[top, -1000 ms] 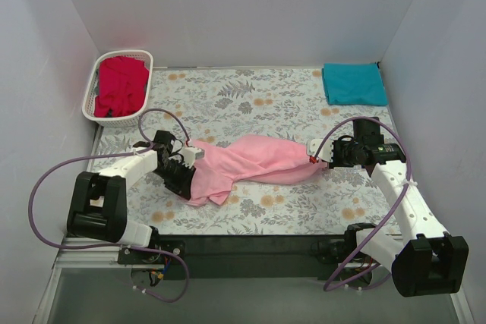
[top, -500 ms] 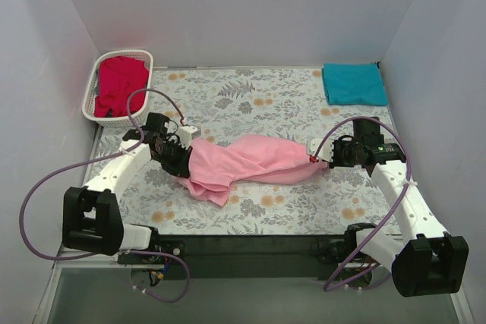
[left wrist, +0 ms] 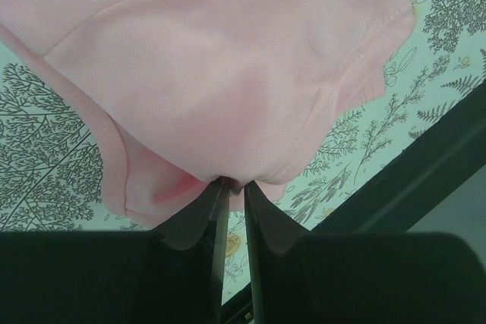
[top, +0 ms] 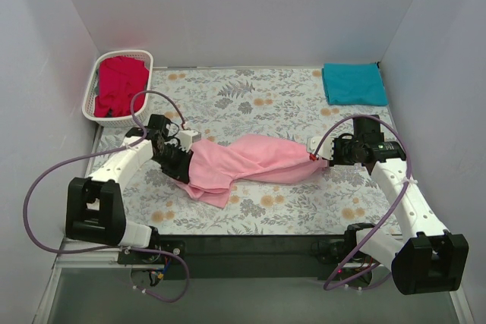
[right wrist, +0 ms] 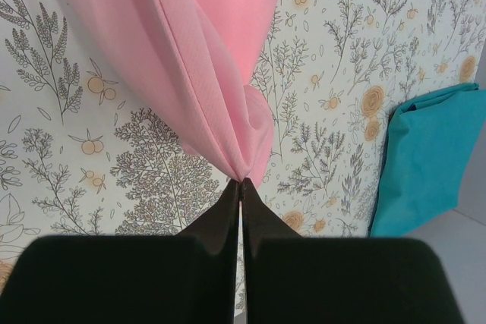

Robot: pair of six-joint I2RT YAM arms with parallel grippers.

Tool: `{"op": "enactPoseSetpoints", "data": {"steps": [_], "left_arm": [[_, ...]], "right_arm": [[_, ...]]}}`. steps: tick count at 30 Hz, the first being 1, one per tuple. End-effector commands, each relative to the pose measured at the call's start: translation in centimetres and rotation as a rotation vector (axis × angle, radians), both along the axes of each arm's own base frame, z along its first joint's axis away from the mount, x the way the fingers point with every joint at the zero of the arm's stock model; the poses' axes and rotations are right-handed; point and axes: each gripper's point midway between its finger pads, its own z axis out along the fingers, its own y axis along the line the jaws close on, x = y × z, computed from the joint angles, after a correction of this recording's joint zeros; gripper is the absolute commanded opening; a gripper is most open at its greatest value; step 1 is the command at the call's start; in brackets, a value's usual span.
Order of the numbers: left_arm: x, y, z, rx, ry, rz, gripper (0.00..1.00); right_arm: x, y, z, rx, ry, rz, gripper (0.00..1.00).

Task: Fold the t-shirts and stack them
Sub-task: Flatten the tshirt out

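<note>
The light pink t-shirt (top: 247,161) hangs stretched between both grippers over the middle of the flowered table. My left gripper (top: 184,158) is shut on its left end; in the left wrist view the pink t-shirt (left wrist: 228,58) bunches at the fingertips (left wrist: 206,206). My right gripper (top: 317,154) is shut on its right end; the pink t-shirt (right wrist: 213,73) gathers to a point at the closed tips. The teal t-shirt (top: 353,83) lies folded at the far right and shows in the right wrist view (right wrist: 425,157). The red t-shirt (top: 120,85) lies in the basket.
A white lattice basket (top: 89,100) stands at the far left corner. White walls close in the table on three sides. The dark front edge of the table (left wrist: 425,165) shows in the left wrist view.
My left gripper has lifted and moved back with the shirt's left end, so the pink cloth now hangs more bunched. The right gripper has barely moved.
</note>
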Motion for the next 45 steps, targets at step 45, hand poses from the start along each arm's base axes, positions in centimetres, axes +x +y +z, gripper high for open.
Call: {"op": "enactPoseSetpoints", "data": {"steps": [45], "left_arm": [[-2.3, -1.4, 1.6, -0.077, 0.028, -0.059, 0.09]], "right_arm": [[0.0, 0.3, 0.4, 0.002, -0.010, 0.022, 0.01]]}}
